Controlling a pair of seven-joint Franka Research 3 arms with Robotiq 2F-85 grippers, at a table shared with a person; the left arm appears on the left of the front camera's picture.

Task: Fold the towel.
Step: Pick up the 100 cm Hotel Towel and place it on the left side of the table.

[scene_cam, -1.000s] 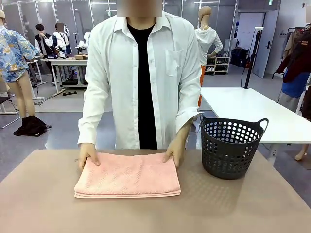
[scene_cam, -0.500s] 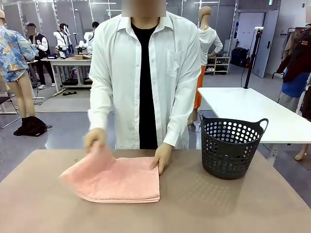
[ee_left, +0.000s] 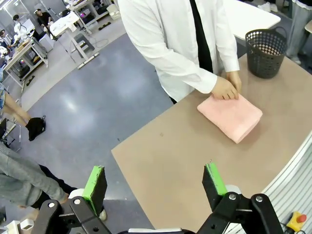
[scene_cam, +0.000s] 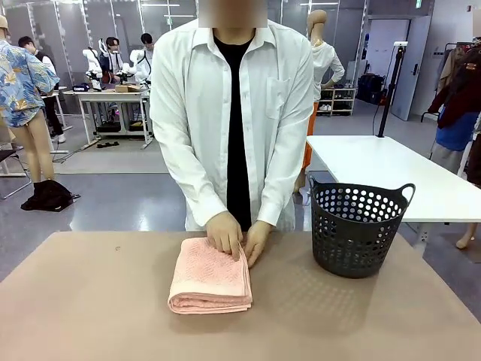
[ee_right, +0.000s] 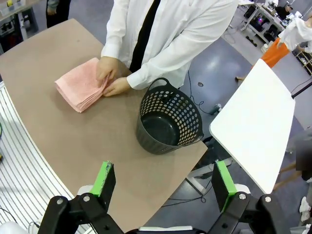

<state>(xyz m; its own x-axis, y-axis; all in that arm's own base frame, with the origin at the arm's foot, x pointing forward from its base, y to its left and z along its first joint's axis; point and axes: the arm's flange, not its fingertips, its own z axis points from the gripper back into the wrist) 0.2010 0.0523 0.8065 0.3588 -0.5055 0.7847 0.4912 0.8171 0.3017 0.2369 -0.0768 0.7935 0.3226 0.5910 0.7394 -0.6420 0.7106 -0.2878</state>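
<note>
The salmon-pink towel (scene_cam: 210, 277) lies folded into a small thick stack on the brown table, in front of the person. Both of the person's hands (scene_cam: 225, 235) rest on its far edge. The same towel (ee_left: 230, 116) appears far off in the left wrist view, and the towel (ee_right: 80, 84) sits at the upper left of the right wrist view. My left gripper (ee_left: 153, 180) hangs high above the table's near side, open, nothing between its green pads. My right gripper (ee_right: 163, 183) is open too, high above the table's end near the basket.
A dark perforated basket (scene_cam: 357, 226) stands empty on the table right of the towel; the basket (ee_right: 168, 118) lies below my right gripper. A white table (scene_cam: 391, 169) stands behind it. The brown table (scene_cam: 90, 316) has bare room left and front.
The person has folded the towel over from left to right, halving its width into a thicker stack, and both hands now press its far right corner. Neither gripper has changed.
</note>
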